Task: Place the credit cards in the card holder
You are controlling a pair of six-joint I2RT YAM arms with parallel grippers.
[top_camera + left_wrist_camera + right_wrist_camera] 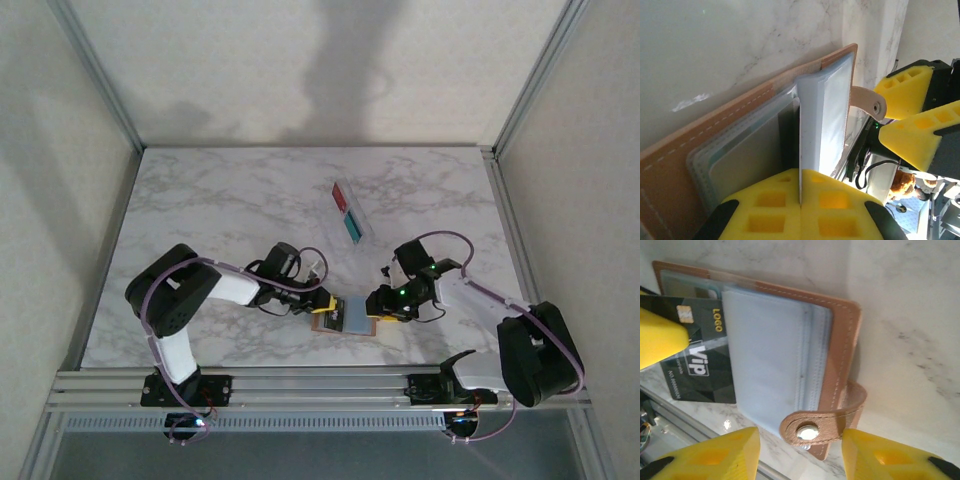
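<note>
The task is judged to be at an early stage. One black credit card (700, 365), printed with a chip and the words "LOGO" and "VIP", is seen partly tucked under a grey-blue pocket leaf of the small tan-brown leather bifold card holder (345, 318). A good part of it juts out past the leaf's edge. Whether it sits inside a pocket or merely between two leaves cannot be told. Seating this card fully is taken to be the step in hand.

Two more cards, one red and one teal (350, 212), are seen lying in a row farther back on the white marble-patterned tabletop (220, 200), well apart from the card holder. These are left to be fetched and inserted, so most of the work is judged to be outstanding.

The card holder lies open and flat near the front edge of the tabletop, between the two hands. Its stitched leather cover faces down, and several translucent grey-blue pocket leaves are stacked on it. A short clasp tab (825, 427) with a metal snap curls out from one edge.

The left hand (801, 200) is clenched on the black card, which is held at a pocket leaf. The right hand (800, 452) is released: its yellow fingers stand apart on either side of the clasp tab without touching it, and nothing is gripped.
</note>
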